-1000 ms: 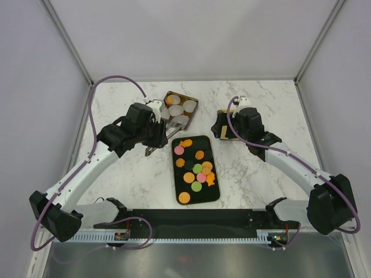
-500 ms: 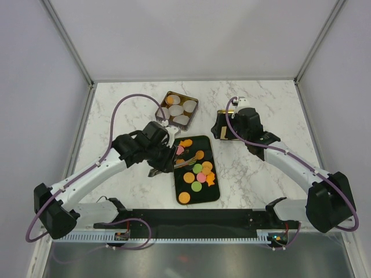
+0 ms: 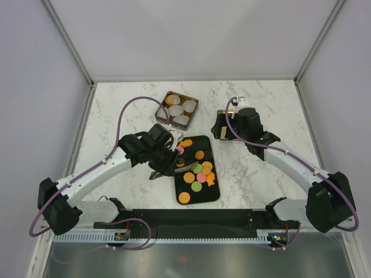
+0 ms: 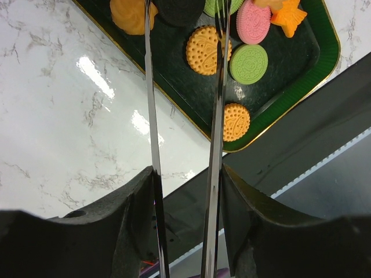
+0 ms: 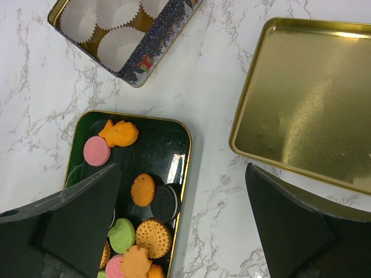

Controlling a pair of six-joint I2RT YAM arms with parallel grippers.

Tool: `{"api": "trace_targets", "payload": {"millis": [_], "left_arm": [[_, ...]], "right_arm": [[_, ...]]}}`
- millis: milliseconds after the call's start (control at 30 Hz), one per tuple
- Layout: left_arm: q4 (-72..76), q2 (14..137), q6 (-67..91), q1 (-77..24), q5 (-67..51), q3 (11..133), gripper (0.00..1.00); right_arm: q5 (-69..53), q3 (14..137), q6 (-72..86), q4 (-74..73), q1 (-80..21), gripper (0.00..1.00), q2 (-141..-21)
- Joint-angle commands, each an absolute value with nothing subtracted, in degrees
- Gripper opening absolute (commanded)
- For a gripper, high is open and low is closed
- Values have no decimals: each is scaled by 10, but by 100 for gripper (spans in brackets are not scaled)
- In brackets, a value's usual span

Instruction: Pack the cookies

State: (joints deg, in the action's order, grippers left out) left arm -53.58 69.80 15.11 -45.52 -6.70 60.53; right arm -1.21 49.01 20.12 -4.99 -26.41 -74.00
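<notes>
Cookies (image 3: 197, 174) in orange, pink, green and dark brown lie loose on a dark green tray (image 3: 206, 194) with a gold rim, which sits on the marble desk (image 3: 249, 179) just beyond the arm bases. The two long thin metal blades of the tongs held in the left jaws reach over the tray's left part and stand apart. A dark brown cookie (image 4: 177, 10) lies between them, clear of one blade, and their tips run out of the wrist view. Farther on and to the right, the right jaws are spread wide with nothing between them, over a gold lid (image 5: 301, 98) lying hollow side up. At the far side sits a square tin (image 5: 162, 29) lined with white paper cups (image 5: 119, 40), and an orange cookie (image 3: 170, 99) sits in its far left cup.
</notes>
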Motion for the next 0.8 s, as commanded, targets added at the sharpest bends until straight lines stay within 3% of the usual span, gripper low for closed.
{"api": "trace_targets", "payload": {"millis": [0,267,767], "left_arm": [[-533,702,137,-460,-84,606,55],[-533,711,134,-459,-72,605,54],[-539,719,122,-462,-83,627,42]], "right_arm": [[-4,512,194,-41,-266,98,-739],[-4,512,195,-42,-266,98,-739],[-4,512,194,-42,-266,98,-738]]}}
